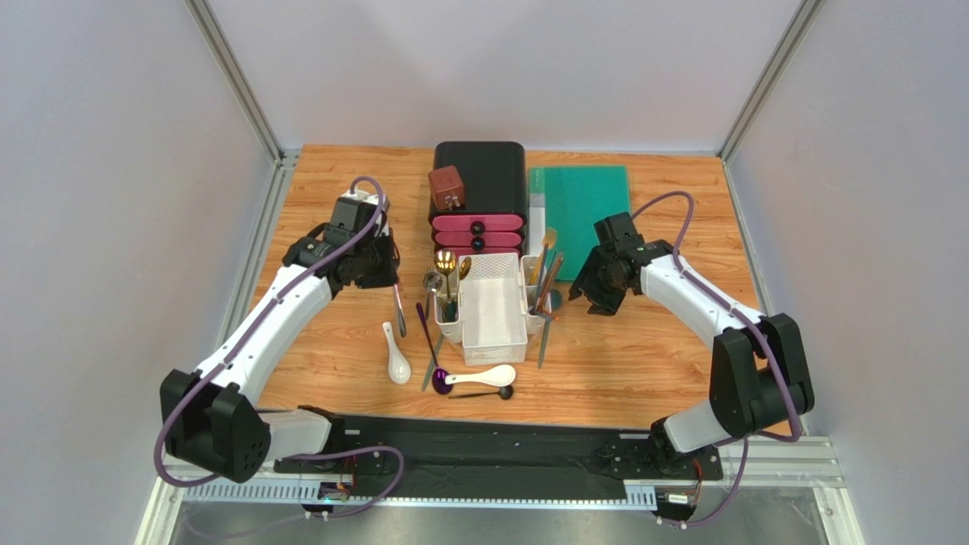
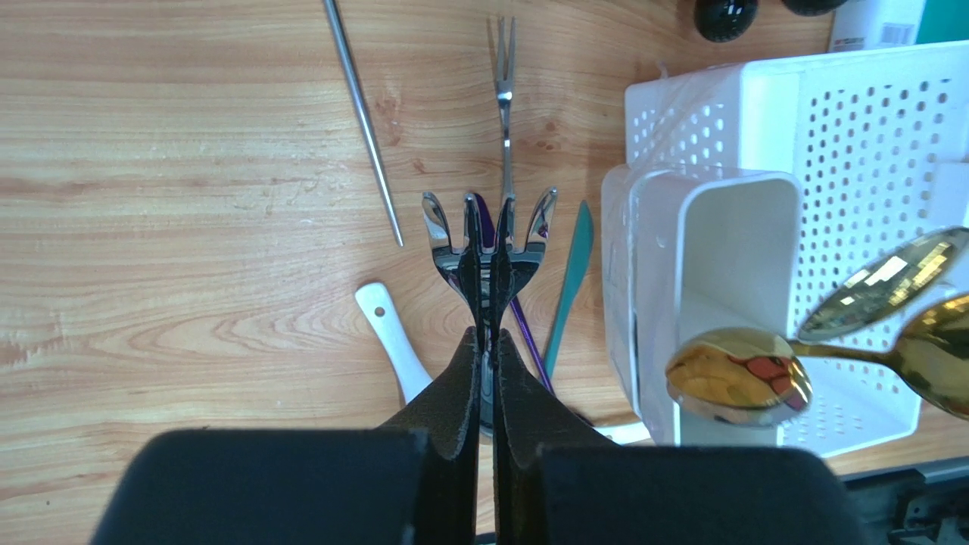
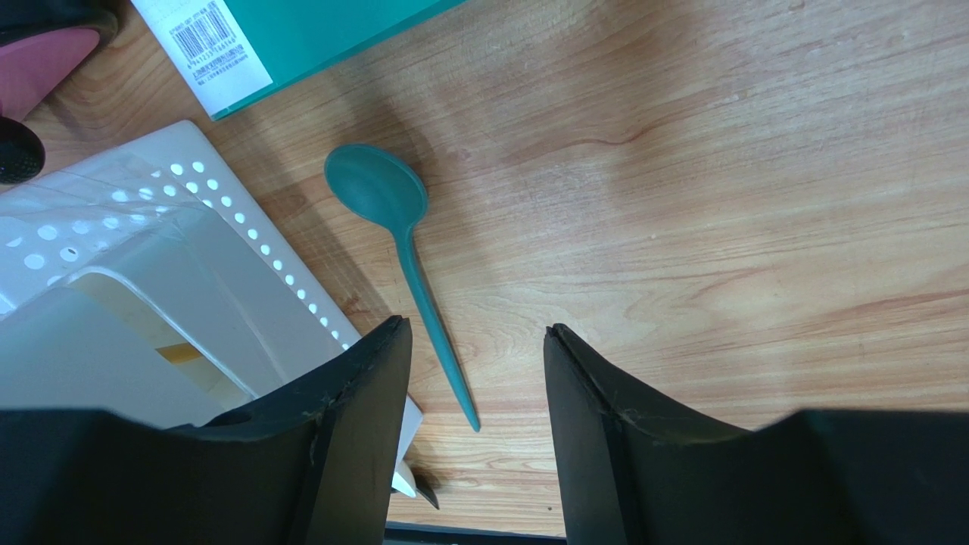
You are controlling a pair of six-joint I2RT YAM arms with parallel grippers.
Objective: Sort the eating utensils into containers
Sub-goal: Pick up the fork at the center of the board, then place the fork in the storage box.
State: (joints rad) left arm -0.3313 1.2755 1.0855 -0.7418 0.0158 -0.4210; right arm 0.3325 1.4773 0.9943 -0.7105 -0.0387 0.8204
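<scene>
Silver fork (image 2: pixel 489 244) in hand: the left fingers (image 2: pixel 461 392) are pinched shut on its neck and hold it over the wooden bench (image 2: pixel 171 227), tines pointing away from the wrist camera. On the bench below lie a second fork (image 2: pixel 502 102), a thin silver chopstick (image 2: pixel 364 125), a white ceramic spoon (image 2: pixel 392 346) and a purple spoon (image 2: pixel 526 329), whose handle passes under the held fork. Just to the right stands the white caddy (image 2: pixel 728 216), with two gold spoons (image 2: pixel 739 375) upright in its narrow left side bin, bowls uppermost.

Across the caddy, the right fingers (image 3: pixel 353 397) stand wide apart with nothing between them, hanging over a teal spoon (image 3: pixel 392 227) that lies flat on the bench just beside the caddy's perforated wall. A teal board (image 3: pixel 330 28) with a barcode label lies behind it.

From above, another white ceramic spoon (image 1: pixel 483 376) and a black spoon (image 1: pixel 487 393) lie in front of the caddy, long utensils (image 1: pixel 548 278) lean in its right side bin, and a black-and-pink drawer box (image 1: pixel 479 193) stands behind it.
</scene>
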